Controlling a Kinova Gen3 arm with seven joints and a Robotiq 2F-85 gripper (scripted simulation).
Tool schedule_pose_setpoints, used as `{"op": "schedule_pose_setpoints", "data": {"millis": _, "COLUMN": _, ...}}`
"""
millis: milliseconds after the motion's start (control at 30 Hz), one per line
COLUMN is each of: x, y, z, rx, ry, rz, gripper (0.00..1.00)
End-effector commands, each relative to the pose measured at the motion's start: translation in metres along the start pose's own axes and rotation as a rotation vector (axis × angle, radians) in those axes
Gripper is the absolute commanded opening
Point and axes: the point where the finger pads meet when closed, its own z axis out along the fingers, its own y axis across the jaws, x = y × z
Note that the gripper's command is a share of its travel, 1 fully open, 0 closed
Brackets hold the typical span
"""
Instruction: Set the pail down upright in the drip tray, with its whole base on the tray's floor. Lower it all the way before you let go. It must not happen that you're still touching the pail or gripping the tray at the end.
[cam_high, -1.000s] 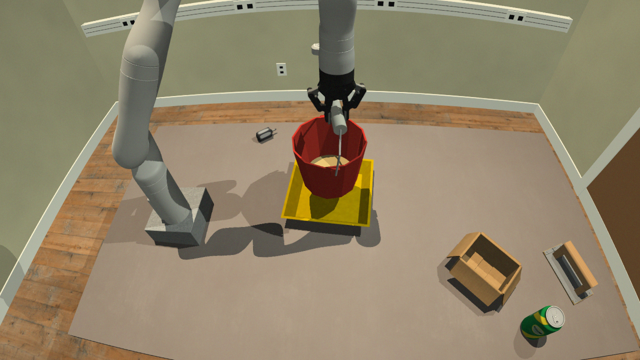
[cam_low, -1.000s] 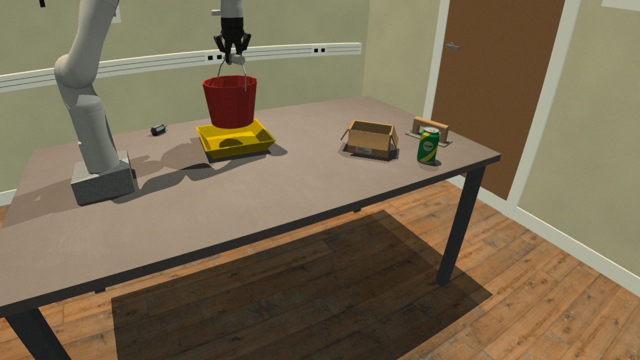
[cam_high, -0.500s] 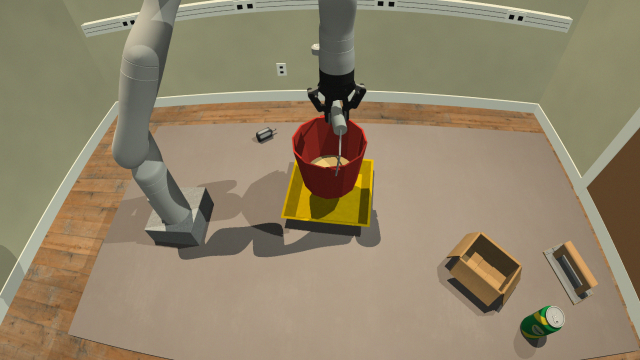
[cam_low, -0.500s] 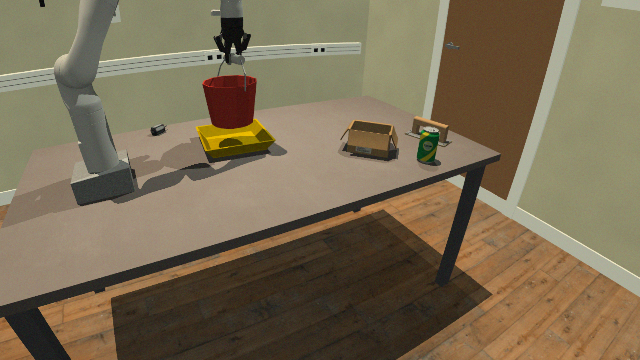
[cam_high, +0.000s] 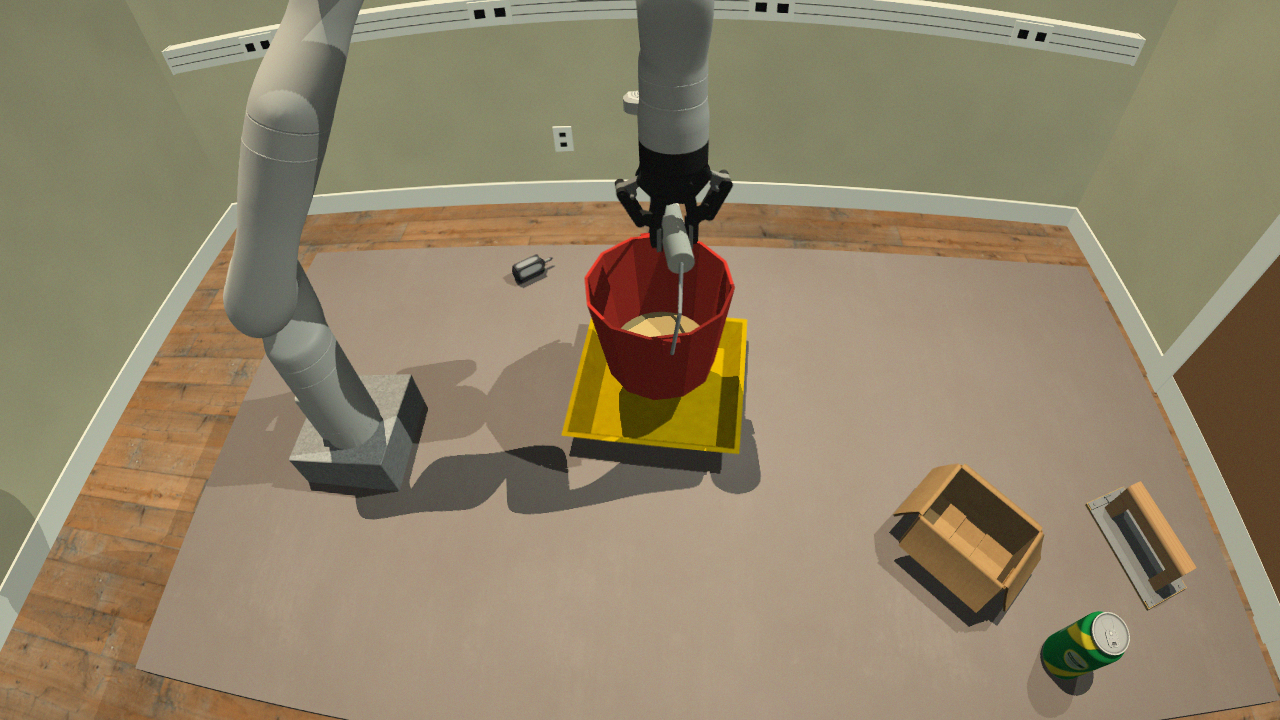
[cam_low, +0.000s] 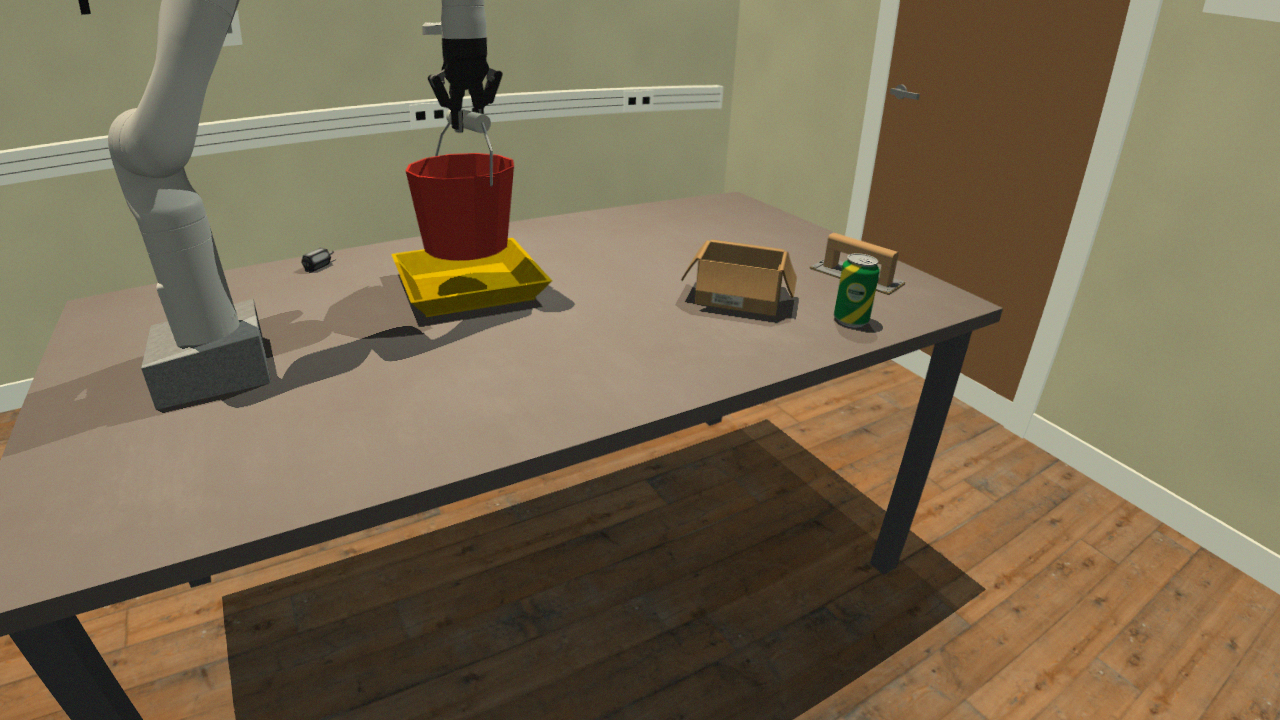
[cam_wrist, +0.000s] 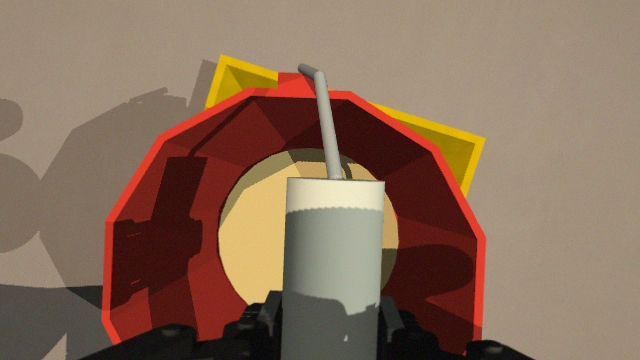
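Note:
The red pail hangs upright by its wire handle above the back half of the yellow drip tray. My gripper is shut on the pail's grey handle grip. In the exterior view the pail hangs with its base about level with the tray's rim, and the gripper is straight above it. In the wrist view the handle grip covers the middle of the pail. Two tray corners show past the pail's far rim. The fingertips show at the bottom, on both sides of the grip.
A small black motor lies behind and left of the tray. The arm's grey base block stands at the left. An open cardboard box, a green can and a wood-handled trowel are at the right front.

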Motion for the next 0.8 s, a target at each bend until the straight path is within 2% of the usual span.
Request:
{"op": "schedule_pose_setpoints", "data": {"millis": 0, "x": 0.0, "y": 0.0, "z": 0.001, "rx": -0.001, "ry": 0.0, "rz": 0.0, "gripper": 0.1}}
{"op": "schedule_pose_setpoints", "data": {"millis": 767, "x": 0.0, "y": 0.0, "z": 0.02, "rx": -0.001, "ry": 0.0, "rz": 0.0, "gripper": 0.1}}
